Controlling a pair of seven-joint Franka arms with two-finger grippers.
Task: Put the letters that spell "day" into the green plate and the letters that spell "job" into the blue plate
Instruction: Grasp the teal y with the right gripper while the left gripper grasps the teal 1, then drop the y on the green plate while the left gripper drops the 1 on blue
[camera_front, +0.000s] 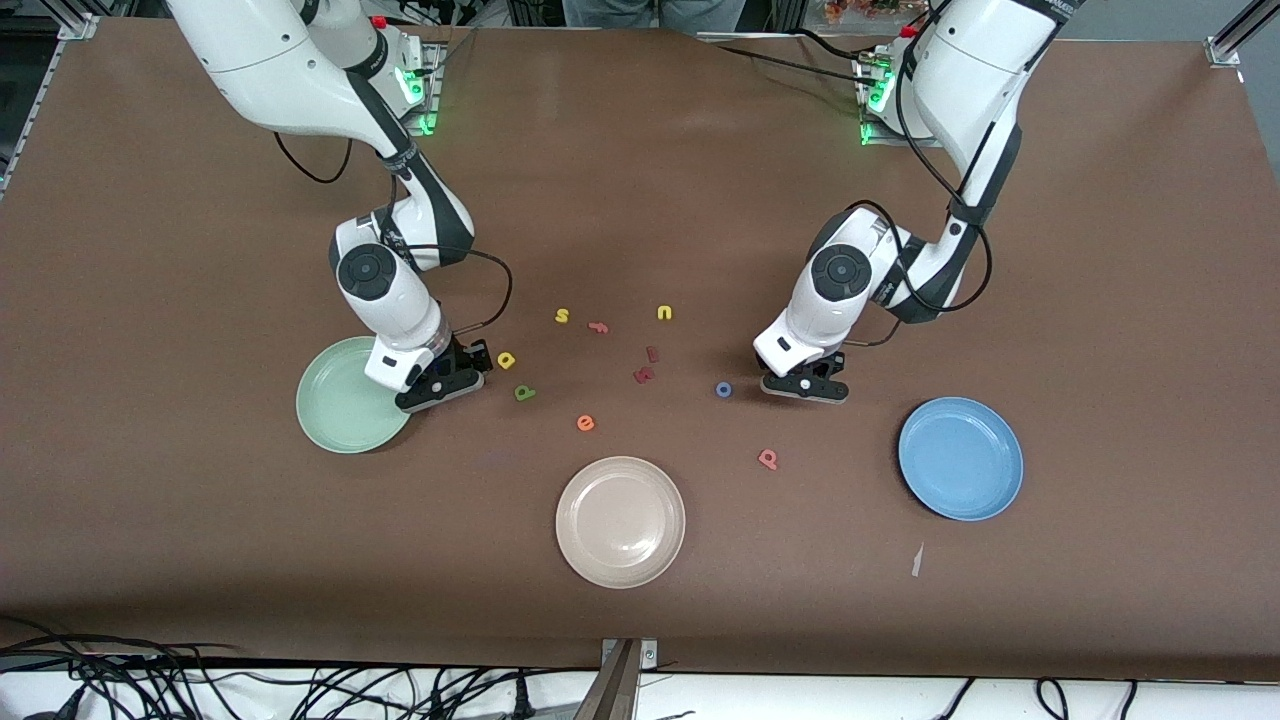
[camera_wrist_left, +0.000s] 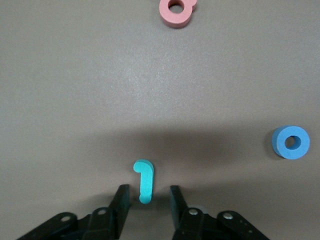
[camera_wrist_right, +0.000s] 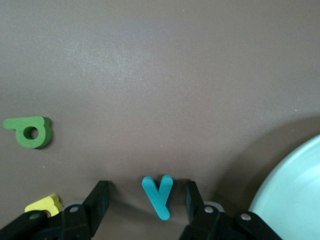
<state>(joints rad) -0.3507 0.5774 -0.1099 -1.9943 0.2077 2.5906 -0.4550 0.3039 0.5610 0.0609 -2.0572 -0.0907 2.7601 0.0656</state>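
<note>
My left gripper (camera_wrist_left: 148, 199) (camera_front: 805, 390) is down at the table, open, with the thin teal "j" (camera_wrist_left: 145, 180) lying between its fingers and a gap on each side. The blue "o" (camera_wrist_left: 290, 142) (camera_front: 724, 389) and pink "b" (camera_wrist_left: 176, 12) (camera_front: 768, 459) lie close by. The blue plate (camera_front: 960, 458) sits nearer the front camera. My right gripper (camera_wrist_right: 146, 199) (camera_front: 440, 390) is also low and open, straddling the teal "y" (camera_wrist_right: 159, 195) without touching it, beside the green plate (camera_front: 335, 405) (camera_wrist_right: 295, 195). The green "d" (camera_wrist_right: 30, 132) (camera_front: 524, 393) and yellow "a" (camera_wrist_right: 45, 204) (camera_front: 506, 360) lie beside it.
A beige plate (camera_front: 620, 520) sits near the table's front edge. Loose letters lie mid-table: an orange "e" (camera_front: 586, 423), yellow "s" (camera_front: 562, 315), pink "f" (camera_front: 599, 327), yellow "u" (camera_front: 665, 313) and two dark red letters (camera_front: 646, 375). A paper scrap (camera_front: 916, 560) lies below the blue plate.
</note>
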